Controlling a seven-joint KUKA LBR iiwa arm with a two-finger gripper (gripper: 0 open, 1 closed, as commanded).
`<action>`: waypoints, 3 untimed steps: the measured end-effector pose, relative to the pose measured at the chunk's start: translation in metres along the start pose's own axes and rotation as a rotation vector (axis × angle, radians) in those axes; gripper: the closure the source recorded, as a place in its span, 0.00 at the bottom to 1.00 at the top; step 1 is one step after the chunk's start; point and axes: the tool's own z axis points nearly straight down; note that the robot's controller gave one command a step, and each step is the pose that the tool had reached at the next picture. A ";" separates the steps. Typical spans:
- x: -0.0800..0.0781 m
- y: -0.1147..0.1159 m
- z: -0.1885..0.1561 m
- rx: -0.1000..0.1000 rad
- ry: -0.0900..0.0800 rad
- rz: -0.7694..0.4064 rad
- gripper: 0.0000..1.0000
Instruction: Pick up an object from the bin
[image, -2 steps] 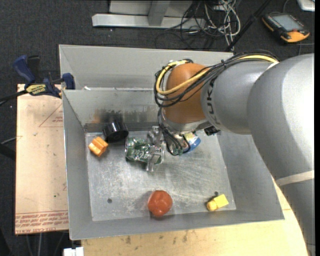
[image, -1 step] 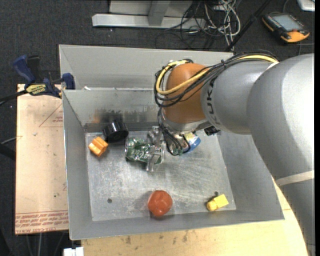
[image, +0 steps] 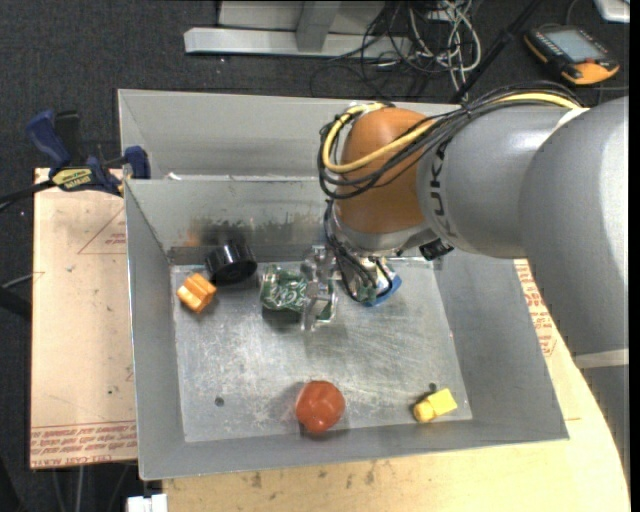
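Gripper (image: 320, 312) is lowered into the grey metal bin (image: 150, 320), at the middle of the floor's rear half, with the orange-covered wrist directly above it. Whether it is closed or apart cannot be determined from this angle.

A crumpled green and white object (image: 283, 292) lies on the bin floor against the gripper's left side. Contact appears likely, but a grasp is not confirmed.

A small blue object (image: 387, 286) lies just right of the gripper, partly under the wrist.

Further left lie a black cylinder (image: 230, 265) and an orange block (image: 197, 292), near each other.

A red ball (image: 320, 406) and a yellow piece (image: 435, 405) lie by the front wall, well apart from the gripper.
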 end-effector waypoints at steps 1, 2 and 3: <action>0.002 0.002 -0.046 0.001 -0.001 0.000 1.00; 0.001 0.005 -0.075 0.001 -0.002 0.009 1.00; 0.005 0.005 -0.112 0.002 -0.001 -0.003 1.00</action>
